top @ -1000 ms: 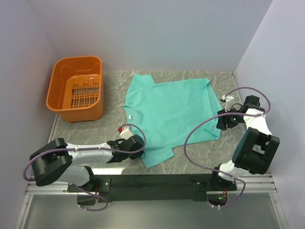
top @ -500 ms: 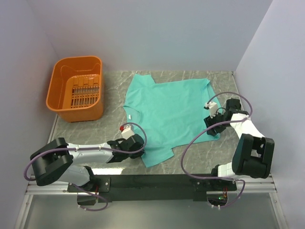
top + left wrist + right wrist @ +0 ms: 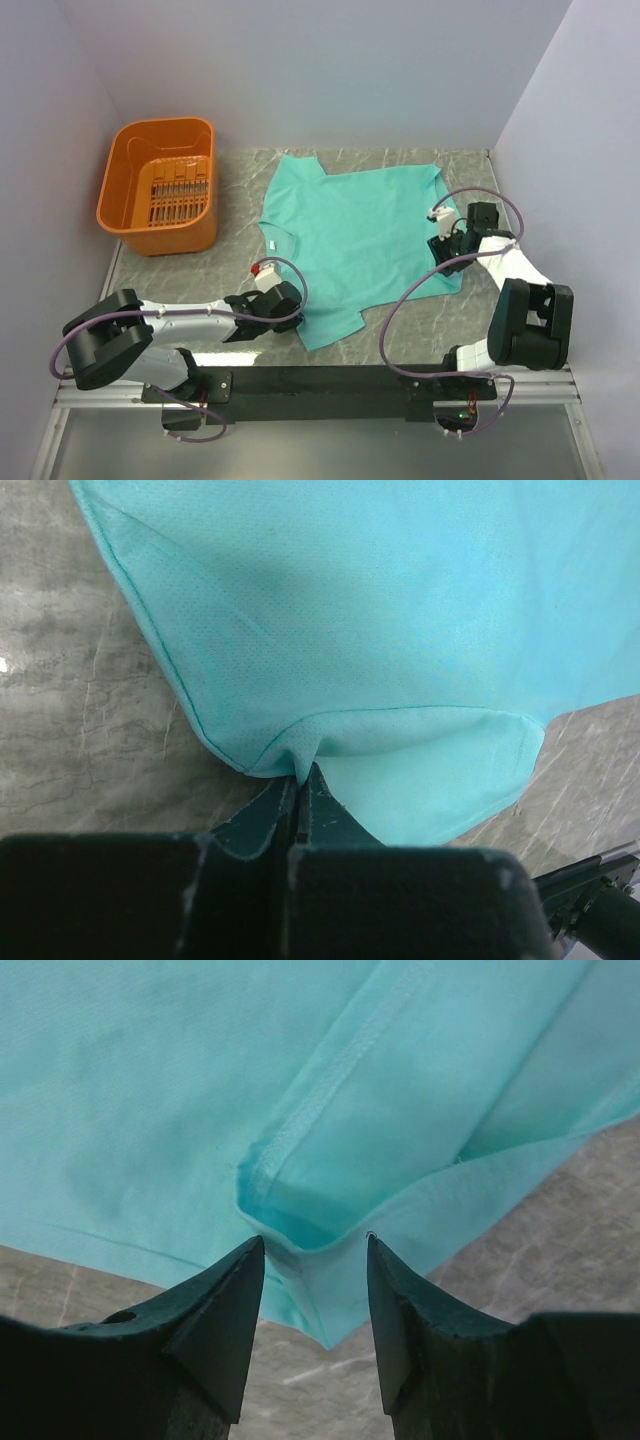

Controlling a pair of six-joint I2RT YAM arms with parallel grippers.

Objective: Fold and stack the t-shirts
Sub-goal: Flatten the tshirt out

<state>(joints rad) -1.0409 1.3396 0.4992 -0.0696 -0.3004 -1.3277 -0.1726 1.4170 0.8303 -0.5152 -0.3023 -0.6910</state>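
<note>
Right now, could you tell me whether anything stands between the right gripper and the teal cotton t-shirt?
Nothing visible does. The open right gripper sits right at a folded hem of the teal cotton t-shirt, with only grey marble tabletop beside it.

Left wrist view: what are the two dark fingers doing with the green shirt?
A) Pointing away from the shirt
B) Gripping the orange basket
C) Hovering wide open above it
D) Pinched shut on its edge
D: the left gripper has its fingers pressed together, and the edge of the t-shirt puckers where it is caught between their tips.
</note>
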